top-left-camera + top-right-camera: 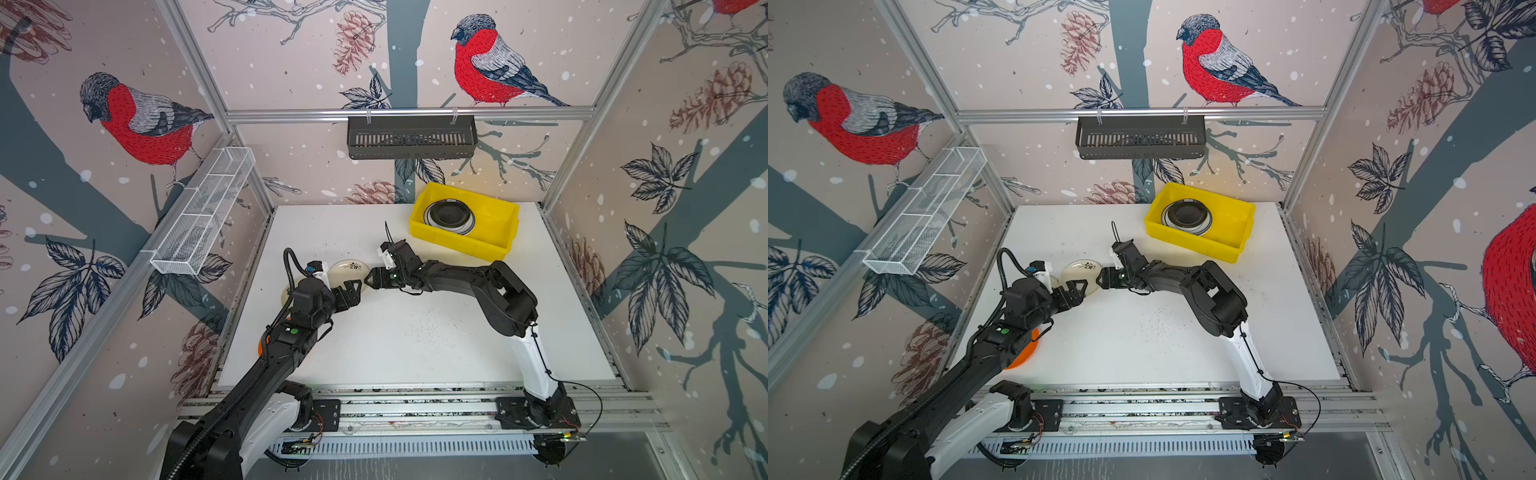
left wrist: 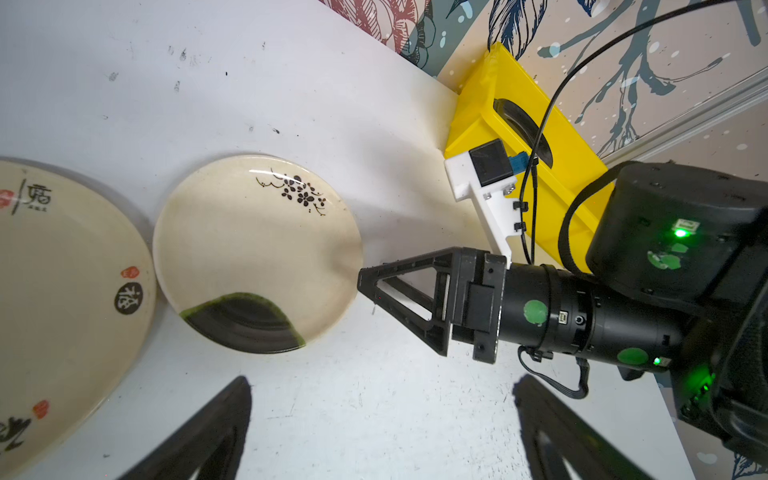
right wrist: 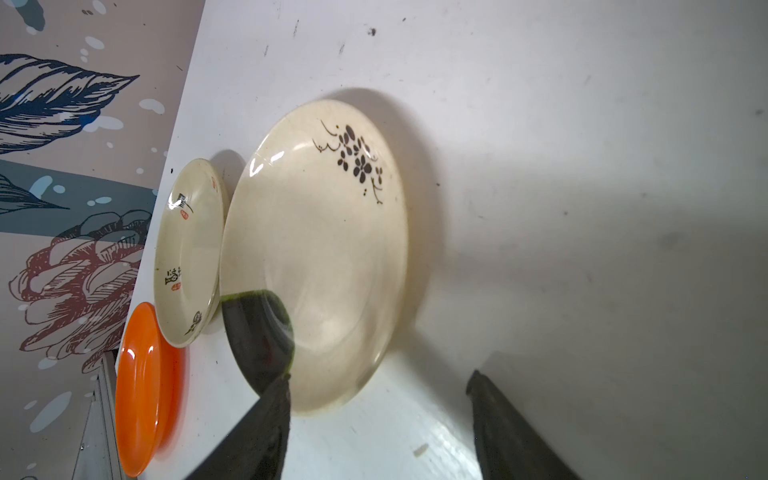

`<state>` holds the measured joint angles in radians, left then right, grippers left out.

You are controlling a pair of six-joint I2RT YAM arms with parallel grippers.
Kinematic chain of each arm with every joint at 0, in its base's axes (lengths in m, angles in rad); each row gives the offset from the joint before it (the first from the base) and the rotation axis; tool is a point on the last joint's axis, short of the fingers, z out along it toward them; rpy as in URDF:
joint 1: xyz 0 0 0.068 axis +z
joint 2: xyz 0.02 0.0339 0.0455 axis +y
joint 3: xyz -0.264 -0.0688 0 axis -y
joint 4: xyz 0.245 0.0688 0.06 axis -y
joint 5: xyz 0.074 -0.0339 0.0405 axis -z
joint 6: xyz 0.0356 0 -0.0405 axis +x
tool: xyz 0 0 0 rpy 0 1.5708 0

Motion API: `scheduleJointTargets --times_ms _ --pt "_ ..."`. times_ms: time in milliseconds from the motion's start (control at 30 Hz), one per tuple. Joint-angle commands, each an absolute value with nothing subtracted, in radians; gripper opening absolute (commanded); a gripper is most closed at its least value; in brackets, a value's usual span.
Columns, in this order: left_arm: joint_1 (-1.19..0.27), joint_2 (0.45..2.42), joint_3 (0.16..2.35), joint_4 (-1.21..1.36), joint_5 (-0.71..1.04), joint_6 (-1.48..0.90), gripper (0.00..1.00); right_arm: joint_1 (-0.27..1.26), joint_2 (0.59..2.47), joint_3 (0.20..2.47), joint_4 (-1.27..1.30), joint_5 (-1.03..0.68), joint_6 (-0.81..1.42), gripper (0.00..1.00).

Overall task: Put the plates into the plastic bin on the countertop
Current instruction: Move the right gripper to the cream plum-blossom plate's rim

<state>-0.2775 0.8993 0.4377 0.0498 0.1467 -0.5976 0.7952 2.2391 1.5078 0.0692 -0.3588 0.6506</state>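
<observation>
**Flowered plate** (image 2: 257, 249): round, glossy cream, with a black blossom sprig and a green-edged dark patch. It lies flat on the speckled white countertop (image 1: 415, 340), just beside a lettered plate (image 2: 62, 291) bearing 福 in a black disc and red seals.

**Right gripper** (image 3: 379, 376): spread, one finger at the flowered rim.

**Left gripper** (image 2: 382, 382): spread wide.

**Yellow bin** (image 1: 494, 243): holds a black plate (image 1: 449, 214).

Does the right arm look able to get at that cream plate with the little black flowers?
Probably yes. The right gripper is at the rim of the flowered plate with jaws open, and nothing lies between them. The left gripper stands open close by but does not seem to block the way.
</observation>
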Motion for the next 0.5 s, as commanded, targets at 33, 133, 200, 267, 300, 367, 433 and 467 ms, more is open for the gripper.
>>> scheduleJointTargets --times_ms 33,133,200,267,300,367,433,467 --pt "-0.275 0.896 0.436 0.046 0.129 -0.596 0.98 0.795 2.271 1.536 0.029 -0.348 0.652 0.67" --pt "-0.276 0.893 0.431 0.048 0.127 -0.594 0.98 0.795 2.281 1.545 0.032 -0.358 0.659 0.66" --pt "-0.276 0.891 0.428 0.050 0.126 -0.591 0.98 0.796 2.285 1.548 0.037 -0.367 0.663 0.66" --pt "-0.276 0.893 0.425 0.051 0.124 -0.589 0.98 0.797 2.290 1.552 0.040 -0.370 0.666 0.64" --pt "-0.276 0.893 0.426 0.050 0.124 -0.588 0.98 0.797 2.295 1.559 0.039 -0.375 0.668 0.62" --pt "-0.275 0.896 0.426 0.051 0.124 -0.583 0.98 0.797 2.304 1.571 0.037 -0.386 0.667 0.60" --pt "-0.275 0.901 0.426 0.053 0.123 -0.580 0.98 0.799 2.309 1.582 0.027 -0.384 0.666 0.57" --pt "-0.275 0.902 0.426 0.053 0.123 -0.579 0.98 0.801 2.314 1.588 0.020 -0.382 0.663 0.53"
